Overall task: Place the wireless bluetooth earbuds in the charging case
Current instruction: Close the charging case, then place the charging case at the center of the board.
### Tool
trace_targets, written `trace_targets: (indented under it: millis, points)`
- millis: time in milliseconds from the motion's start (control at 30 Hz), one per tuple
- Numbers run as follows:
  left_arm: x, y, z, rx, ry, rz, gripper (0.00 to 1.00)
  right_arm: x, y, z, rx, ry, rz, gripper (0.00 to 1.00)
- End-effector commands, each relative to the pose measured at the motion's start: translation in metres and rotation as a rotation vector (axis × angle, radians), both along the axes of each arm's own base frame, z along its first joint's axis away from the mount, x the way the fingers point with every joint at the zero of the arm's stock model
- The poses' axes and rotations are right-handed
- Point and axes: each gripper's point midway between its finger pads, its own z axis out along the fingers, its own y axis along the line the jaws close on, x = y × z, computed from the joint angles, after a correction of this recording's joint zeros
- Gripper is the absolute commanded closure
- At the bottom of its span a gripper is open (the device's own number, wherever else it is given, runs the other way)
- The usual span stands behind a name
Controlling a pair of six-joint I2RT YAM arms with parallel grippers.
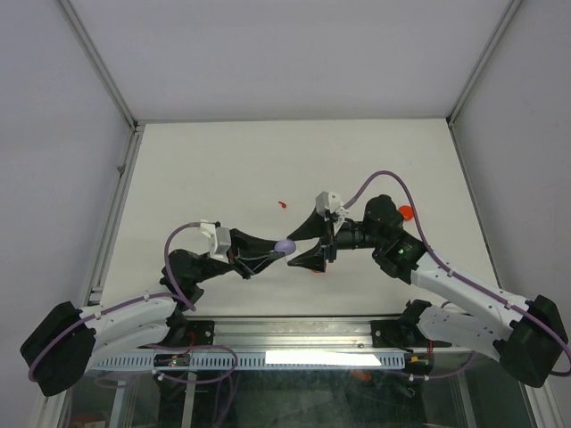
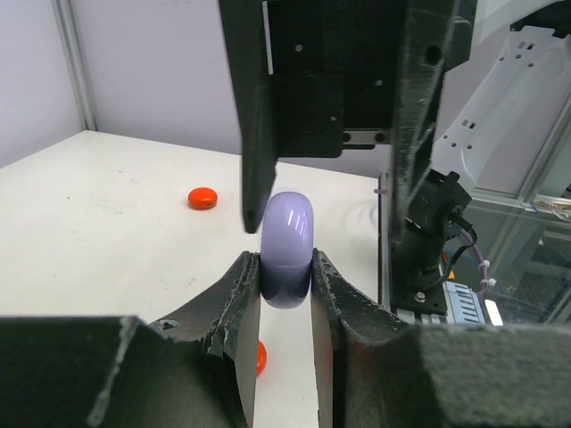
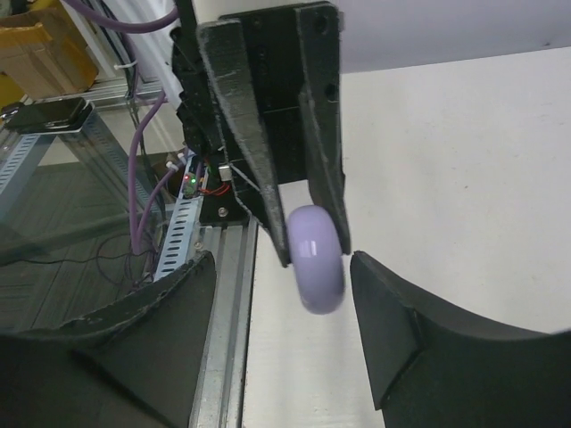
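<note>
the left gripper is clamped on the pale purple charging case, held on edge between its jaws, while the right gripper faces it with jaws apart straddling the case's free rim, and a red earbud lies well beyond both on the table.

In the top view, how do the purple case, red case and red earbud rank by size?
1. Purple case and red case: alike, and the right arm hides part of the red one, so unranked.
2. Smallest: red earbud.
</note>
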Motion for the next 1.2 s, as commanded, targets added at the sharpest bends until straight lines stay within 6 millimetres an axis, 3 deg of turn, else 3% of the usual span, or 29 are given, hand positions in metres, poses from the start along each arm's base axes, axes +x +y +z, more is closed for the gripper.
trace_targets:
  millis: [0,167,333,500,667,900,1167]
  points:
    - [0.012,0.002,0.016,-0.04,0.0,0.059,1.0,-0.018,0.0,0.041,0.095,-0.076,0.099,0.36]
    - [0.018,0.004,0.01,-0.044,0.058,0.087,1.0,-0.011,-0.002,0.034,0.069,-0.082,0.05,0.36]
    - [0.026,0.004,-0.005,-0.022,0.168,0.118,1.0,0.021,-0.008,0.025,0.03,-0.094,-0.153,0.35]
    - [0.035,0.007,-0.038,0.002,0.41,0.17,1.0,0.058,-0.026,0.017,0.007,-0.093,-0.415,0.33]
    - [0.039,0.012,-0.075,0.031,0.671,0.231,1.0,0.088,-0.048,-0.01,-0.086,-0.039,-0.633,0.31]
    - [0.041,0.019,-0.119,0.103,0.908,0.318,1.0,0.102,-0.07,-0.044,-0.188,0.058,-0.803,0.31]
    - [0.043,0.017,-0.157,0.16,1.103,0.38,0.98,0.104,-0.094,-0.084,-0.323,0.152,-0.925,0.33]
